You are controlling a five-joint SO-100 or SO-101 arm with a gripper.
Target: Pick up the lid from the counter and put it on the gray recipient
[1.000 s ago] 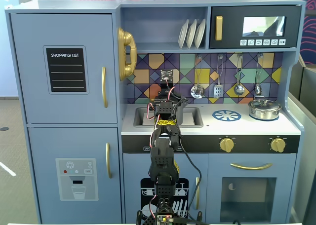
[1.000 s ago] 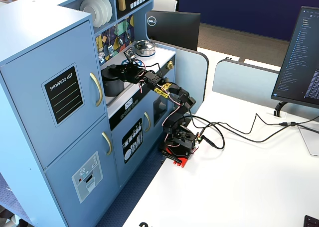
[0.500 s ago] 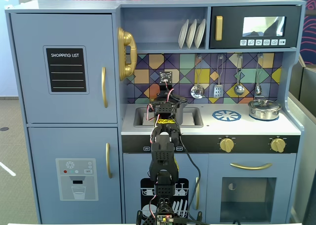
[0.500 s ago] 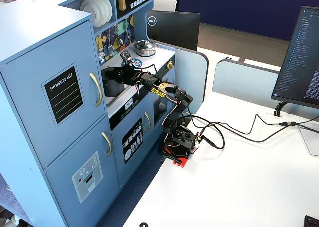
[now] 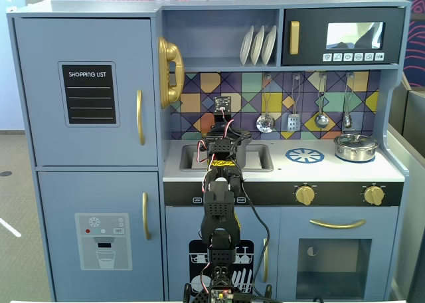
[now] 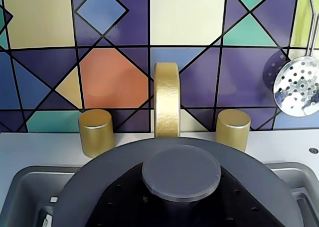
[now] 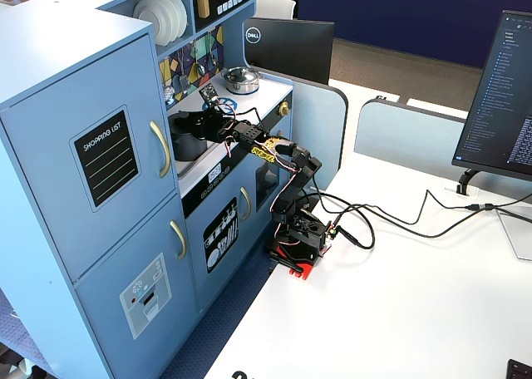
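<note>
In the wrist view the dark-gray lid (image 6: 107,179) fills the lower frame over the sink (image 6: 27,192), with its round knob (image 6: 181,171) in the middle. My gripper (image 6: 181,199) is shut on the knob's stem, with black perforated fingers (image 6: 127,204) on either side. The gray recipient is hidden under the lid there. In a fixed view a dark-gray pot (image 7: 189,145) stands in the sink with the gripper (image 7: 202,126) at its top. I cannot tell if the lid rests on it. In the front fixed view the arm hides the pot and the lid.
A gold faucet (image 6: 166,100) and two gold taps (image 6: 95,132) (image 6: 233,129) stand just behind the lid. A slotted spoon (image 6: 298,86) hangs on the right. A shiny silver pot (image 5: 355,146) and the blue burner print (image 5: 305,155) are on the counter's right.
</note>
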